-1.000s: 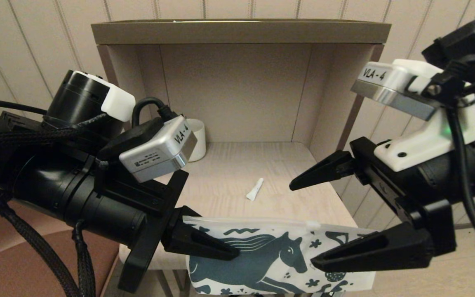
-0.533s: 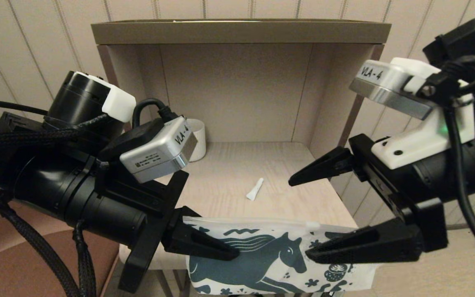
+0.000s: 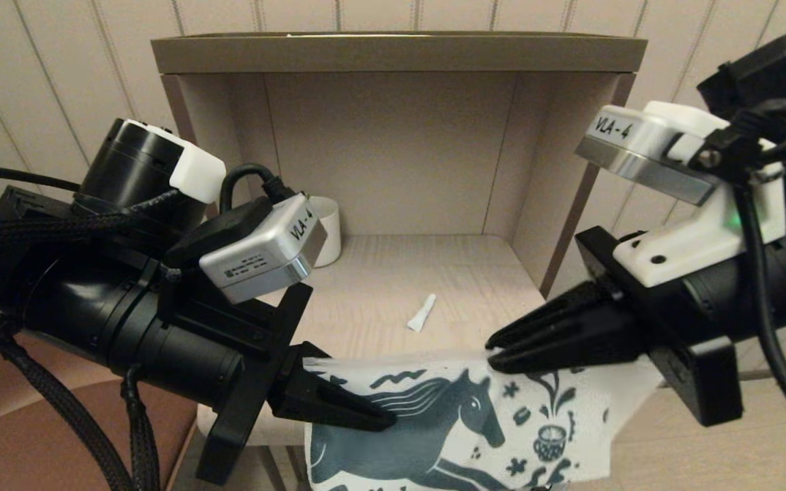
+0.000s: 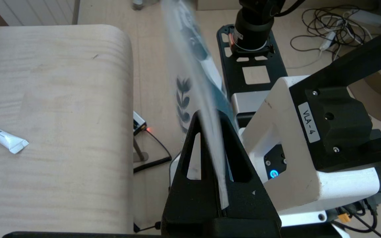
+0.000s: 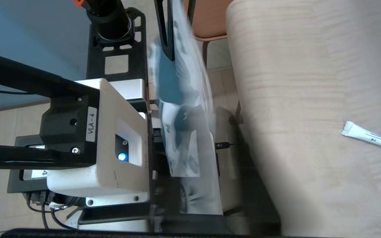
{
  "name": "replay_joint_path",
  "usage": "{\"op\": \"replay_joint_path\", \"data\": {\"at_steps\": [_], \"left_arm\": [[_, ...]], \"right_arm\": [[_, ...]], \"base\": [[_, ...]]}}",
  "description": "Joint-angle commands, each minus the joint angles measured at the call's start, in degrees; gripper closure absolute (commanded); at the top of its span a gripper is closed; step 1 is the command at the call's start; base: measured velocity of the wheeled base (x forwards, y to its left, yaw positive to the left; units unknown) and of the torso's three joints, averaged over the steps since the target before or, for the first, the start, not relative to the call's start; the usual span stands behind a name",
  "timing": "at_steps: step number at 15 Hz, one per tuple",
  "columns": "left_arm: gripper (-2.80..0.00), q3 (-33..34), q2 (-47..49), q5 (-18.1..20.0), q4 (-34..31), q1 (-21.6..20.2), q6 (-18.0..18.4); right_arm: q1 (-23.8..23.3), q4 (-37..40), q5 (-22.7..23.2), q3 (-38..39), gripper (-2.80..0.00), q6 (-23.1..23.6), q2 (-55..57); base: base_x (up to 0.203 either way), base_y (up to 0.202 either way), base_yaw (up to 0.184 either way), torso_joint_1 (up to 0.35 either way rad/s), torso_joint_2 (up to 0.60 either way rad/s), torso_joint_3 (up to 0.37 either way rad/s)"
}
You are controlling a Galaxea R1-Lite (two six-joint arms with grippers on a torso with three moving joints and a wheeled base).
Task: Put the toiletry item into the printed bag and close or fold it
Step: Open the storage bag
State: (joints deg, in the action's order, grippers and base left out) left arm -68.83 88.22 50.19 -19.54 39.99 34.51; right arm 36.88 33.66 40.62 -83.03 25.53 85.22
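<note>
The right gripper (image 3: 495, 351), wide open a second ago, has clamped its jaws on the top edge of the printed bag (image 3: 461, 426). The left gripper (image 3: 383, 417) pinches the other end. The soft bag hangs before the pale wood surface (image 3: 379, 279), where a small white tube (image 3: 422, 313) lies.

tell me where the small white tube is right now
In the head view, the small white tube lies loose on the table, just beyond the printed bag, right of the white mug.
</note>
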Motion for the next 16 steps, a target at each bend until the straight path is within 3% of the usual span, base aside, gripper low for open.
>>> {"op": "replay_joint_path", "data": {"at_steps": [1, 16], "left_arm": [[0.0, 0.04, 0.11, 0.26, -0.15, 0.01, 0.21], [0.0, 0.1, 0.46, 0.35, -0.06, 0.01, 0.29]], "right_arm": [[0.21, 0.09, 0.25, 0.06, 0.0, 0.14, -0.06], [-0.75, 0.09, 0.25, 3.93, 0.0, 0.14, -3.32]], "base": [[0.0, 0.0, 0.0, 0.0, 0.0, 0.0], [0.0, 0.0, 0.0, 0.0, 0.0, 0.0]]}}
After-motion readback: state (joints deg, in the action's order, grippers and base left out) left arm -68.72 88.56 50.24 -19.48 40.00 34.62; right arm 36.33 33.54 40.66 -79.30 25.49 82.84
